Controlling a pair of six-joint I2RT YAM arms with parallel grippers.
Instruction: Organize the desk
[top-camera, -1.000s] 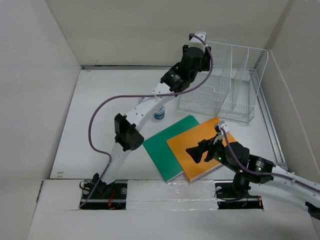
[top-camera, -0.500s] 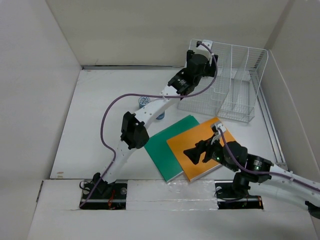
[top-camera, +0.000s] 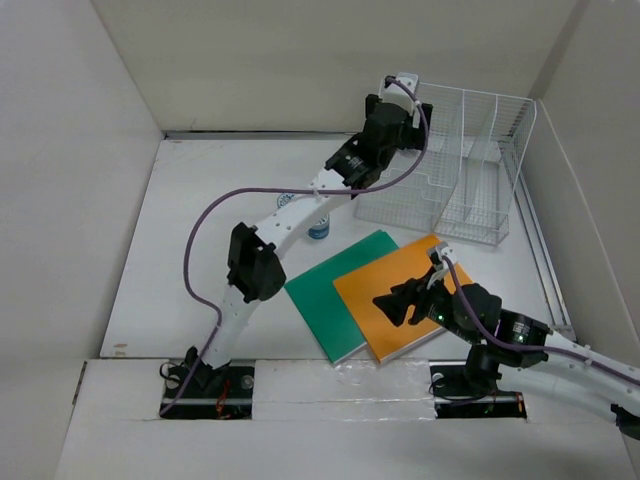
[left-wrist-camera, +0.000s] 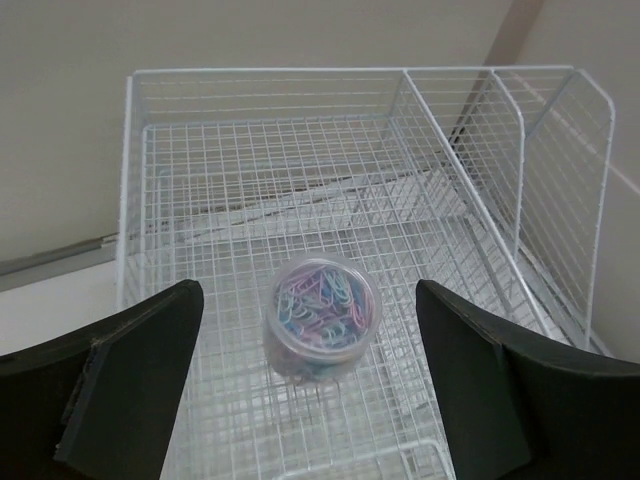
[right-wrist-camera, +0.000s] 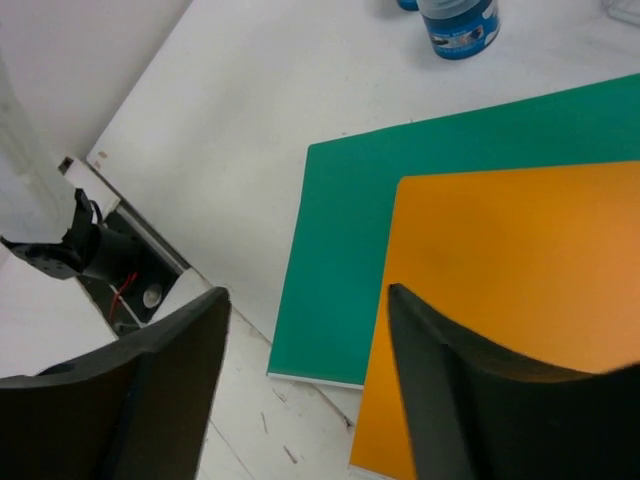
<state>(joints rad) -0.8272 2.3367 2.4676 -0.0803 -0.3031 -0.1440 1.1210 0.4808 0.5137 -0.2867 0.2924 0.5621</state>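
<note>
The desk (top-camera: 200, 230) is a wide white tabletop. My left gripper (left-wrist-camera: 308, 330) hovers open over the white wire rack (left-wrist-camera: 450, 150) at the back right. A clear jar of coloured paper clips (left-wrist-camera: 322, 312) stands on the rack's mesh shelf between the fingers, with a gap on each side. In the top view the left gripper (top-camera: 410, 110) is at the rack's (top-camera: 480, 150) left end. My right gripper (right-wrist-camera: 305, 300) hangs open and empty above an orange notebook (right-wrist-camera: 520, 250), which overlaps a green notebook (right-wrist-camera: 350, 260). From above, the right gripper (top-camera: 385, 305) is over the orange notebook (top-camera: 400, 265).
A small blue-labelled bottle (top-camera: 318, 228) stands on the desk under the left arm, also in the right wrist view (right-wrist-camera: 460, 20). Pale upright panels wall in the desk on three sides. The rack has upright dividers on its right half.
The left arm reached a little further over the rack, then drew back slightly. The right gripper stayed over the orange notebook with only a small shift.
</note>
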